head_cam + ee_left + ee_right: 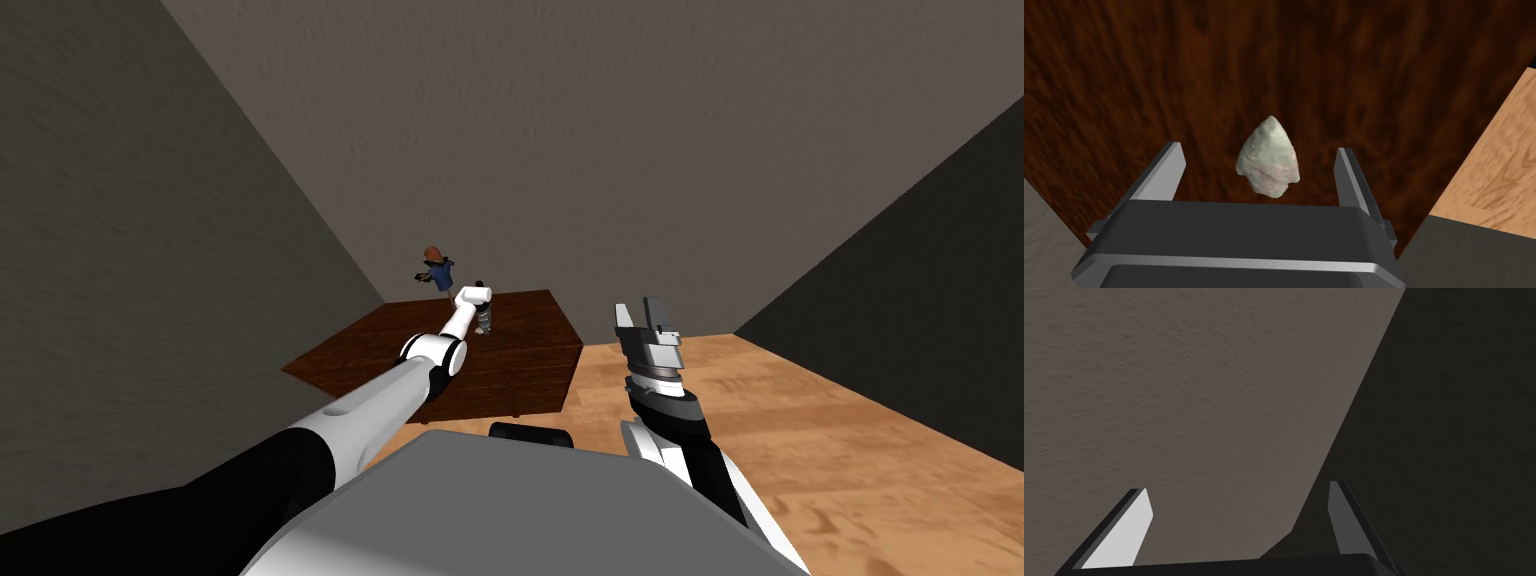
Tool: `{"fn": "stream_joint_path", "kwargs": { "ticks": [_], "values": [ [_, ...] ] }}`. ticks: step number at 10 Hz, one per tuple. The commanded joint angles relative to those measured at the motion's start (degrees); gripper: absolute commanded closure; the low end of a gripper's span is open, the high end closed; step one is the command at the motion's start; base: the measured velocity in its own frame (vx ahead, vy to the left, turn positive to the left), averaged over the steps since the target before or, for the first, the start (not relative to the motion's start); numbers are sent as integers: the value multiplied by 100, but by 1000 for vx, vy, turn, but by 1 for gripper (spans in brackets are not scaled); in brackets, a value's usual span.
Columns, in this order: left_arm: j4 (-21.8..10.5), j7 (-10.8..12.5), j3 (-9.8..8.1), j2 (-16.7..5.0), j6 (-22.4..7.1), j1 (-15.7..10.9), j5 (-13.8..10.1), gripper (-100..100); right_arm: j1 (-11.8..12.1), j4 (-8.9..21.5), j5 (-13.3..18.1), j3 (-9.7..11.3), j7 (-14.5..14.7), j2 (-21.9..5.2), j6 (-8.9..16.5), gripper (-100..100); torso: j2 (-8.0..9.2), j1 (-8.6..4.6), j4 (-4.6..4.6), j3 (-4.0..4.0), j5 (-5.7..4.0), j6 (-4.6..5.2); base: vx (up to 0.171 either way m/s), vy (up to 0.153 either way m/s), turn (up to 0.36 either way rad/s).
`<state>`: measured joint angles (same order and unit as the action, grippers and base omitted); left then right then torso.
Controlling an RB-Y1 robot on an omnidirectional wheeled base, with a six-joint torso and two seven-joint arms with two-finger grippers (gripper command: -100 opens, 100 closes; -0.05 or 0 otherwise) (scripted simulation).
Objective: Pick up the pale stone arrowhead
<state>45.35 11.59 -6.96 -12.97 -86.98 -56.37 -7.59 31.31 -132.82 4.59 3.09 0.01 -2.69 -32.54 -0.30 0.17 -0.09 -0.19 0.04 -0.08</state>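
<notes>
Above dark wood surface [1124, 75], left end effector [1259, 148] hovering spread, pale arrowhead [1268, 156] lying centred between fingers, tip pointing away.

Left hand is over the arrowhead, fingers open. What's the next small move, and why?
Probably close the left hand: the pale arrowhead lies on the dark wooden table, centred between its open fingers with a gap on each side. The height above the table is hard to judge, so close slowly.
</notes>
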Motion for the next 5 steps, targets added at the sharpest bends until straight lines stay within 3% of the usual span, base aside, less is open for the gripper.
{"fn": "stream_joint_path", "kwargs": {
  "ticks": [1,5],
  "values": [
    [-223,45,-15,1,-101,-95,14,-100,0,0,0,0,0,0,0,0,0,0,0,0,0,0,82,11,43],
    [-581,159,-42,32,-336,-234,61,-100,-1,0,0,0,0,0,0,0,16,-2,3,9,0,1,53,9,48]
  ]
}}
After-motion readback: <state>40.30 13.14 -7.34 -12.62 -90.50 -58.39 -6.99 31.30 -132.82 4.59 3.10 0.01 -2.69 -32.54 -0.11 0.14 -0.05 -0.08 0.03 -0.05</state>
